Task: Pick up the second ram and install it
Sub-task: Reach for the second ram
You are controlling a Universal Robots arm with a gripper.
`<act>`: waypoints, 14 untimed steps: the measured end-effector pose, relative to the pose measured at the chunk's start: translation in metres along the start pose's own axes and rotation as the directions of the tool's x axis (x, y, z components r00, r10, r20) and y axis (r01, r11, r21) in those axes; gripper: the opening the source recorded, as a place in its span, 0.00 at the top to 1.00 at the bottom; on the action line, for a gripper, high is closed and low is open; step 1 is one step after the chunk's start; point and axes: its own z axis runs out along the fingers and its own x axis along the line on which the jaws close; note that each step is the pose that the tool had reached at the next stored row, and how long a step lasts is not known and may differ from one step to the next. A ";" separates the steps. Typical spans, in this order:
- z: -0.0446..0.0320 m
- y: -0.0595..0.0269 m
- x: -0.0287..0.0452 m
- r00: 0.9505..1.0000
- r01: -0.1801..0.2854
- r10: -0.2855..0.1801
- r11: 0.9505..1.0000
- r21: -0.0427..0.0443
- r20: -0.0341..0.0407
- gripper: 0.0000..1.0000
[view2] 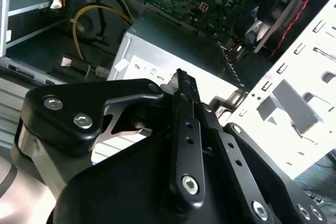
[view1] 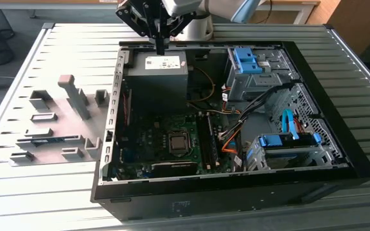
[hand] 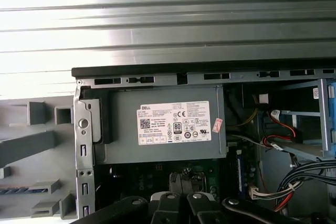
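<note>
The second ram [view1: 50, 140] is half hidden in its holder [view1: 25, 143] at the exterior view's left; the gripper [view1: 160, 48] is seen closed, empty.

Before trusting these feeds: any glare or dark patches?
First wrist view: glare washes out the ribbed silver metal table. Second wrist view: the pale perforated case wall is overexposed beyond the black claw. Exterior view: the black computer case is dim inside.
</note>
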 end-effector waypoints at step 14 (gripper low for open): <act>-0.0003 -0.0008 0.0110 1.000 0.000 0.000 1.000 0.000 0.000 0.89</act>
